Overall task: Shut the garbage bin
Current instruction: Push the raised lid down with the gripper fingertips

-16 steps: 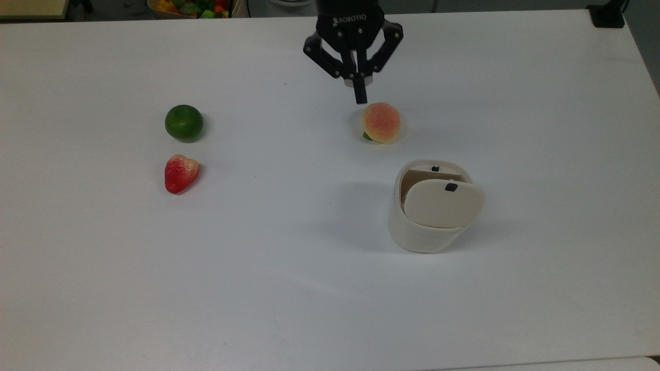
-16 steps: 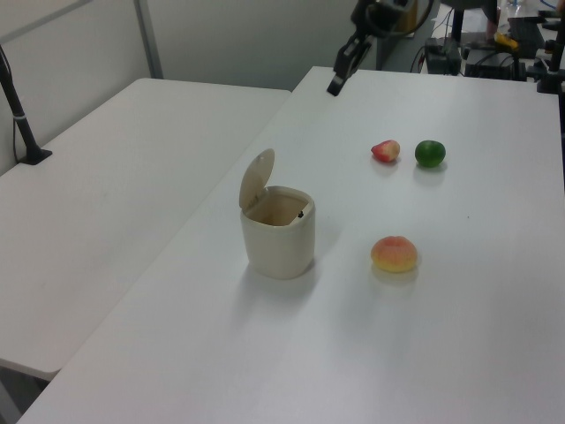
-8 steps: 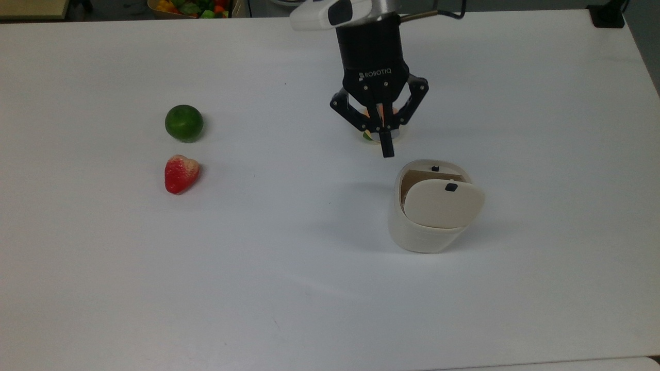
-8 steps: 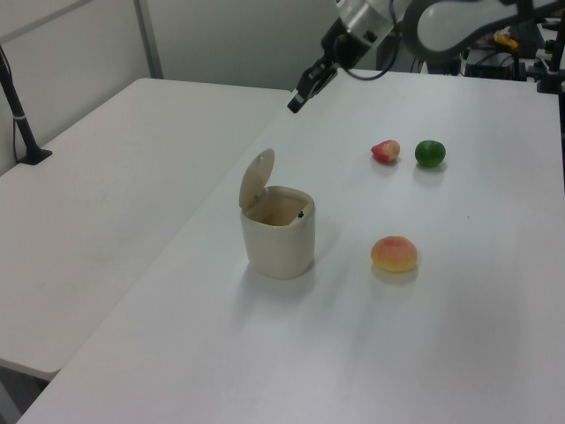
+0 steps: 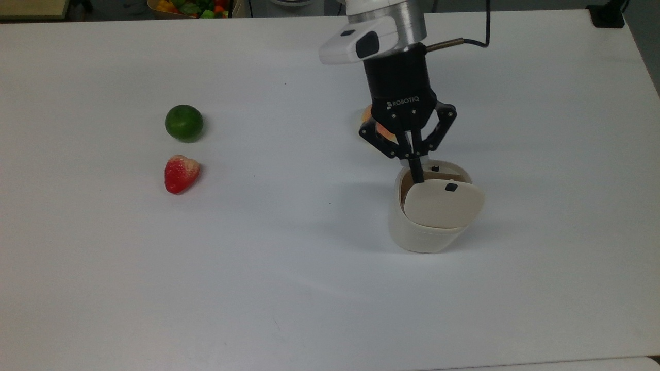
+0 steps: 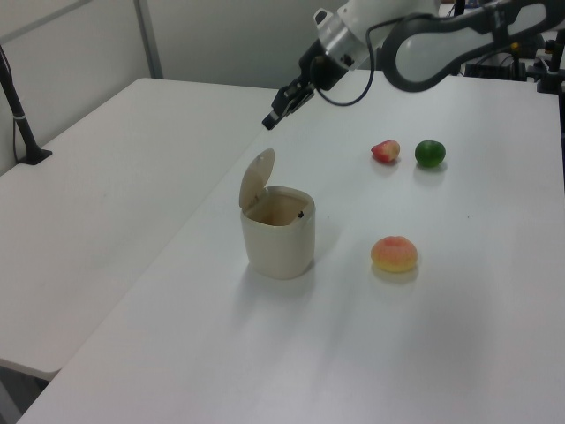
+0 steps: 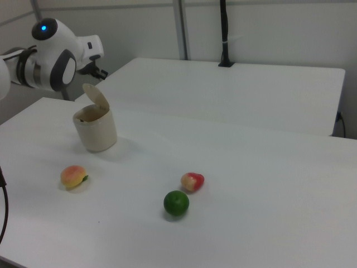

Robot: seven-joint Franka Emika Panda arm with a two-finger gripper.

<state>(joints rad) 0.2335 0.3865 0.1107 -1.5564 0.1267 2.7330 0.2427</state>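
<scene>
Standing on the white table (image 5: 103,288), the garbage bin (image 5: 423,234) has its lid (image 5: 443,203) raised on the hinge, so the brown inside shows in the left view; the gripper (image 5: 415,175) hangs above the bin's open mouth in the top view, its two fingers pressed together with nothing between them, the tips overlapping the lid's upper edge in the top view; in the left view the gripper (image 6: 269,121) sits higher than the lid (image 6: 257,177) and apart from it, so contact cannot be confirmed; in the right view the gripper (image 7: 101,73) is near the lid's top (image 7: 96,96), mostly hidden behind the white arm (image 7: 53,53). Counted: one bin; one lid; three fruits, namely one lime (image 5: 184,123), one strawberry (image 5: 180,173) and one peach (image 6: 394,254); two small black marks, one on the lid (image 5: 451,187) and one on the bin's rim (image 5: 435,168). The lime and strawberry lie close together, well apart from the bin; in the top view the peach (image 5: 369,118) is largely covered by the gripper body, only an orange edge visible; a box of coloured items (image 5: 191,7) is cut off at the top view's upper edge.
</scene>
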